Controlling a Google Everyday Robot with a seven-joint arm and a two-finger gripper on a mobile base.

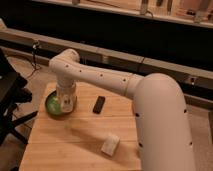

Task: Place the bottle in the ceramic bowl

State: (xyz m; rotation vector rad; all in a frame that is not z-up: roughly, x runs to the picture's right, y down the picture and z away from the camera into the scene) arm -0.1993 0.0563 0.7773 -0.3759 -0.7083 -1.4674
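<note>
The green ceramic bowl sits at the left side of the wooden table. My gripper points straight down over the bowl's right half, at the end of the white arm. A whitish upright shape at the gripper's tip, reaching into the bowl, looks like the bottle. I cannot separate it clearly from the gripper.
A small black flat object lies on the table right of the bowl. A white crumpled object lies near the front middle. A dark chair stands left of the table. A railing runs behind.
</note>
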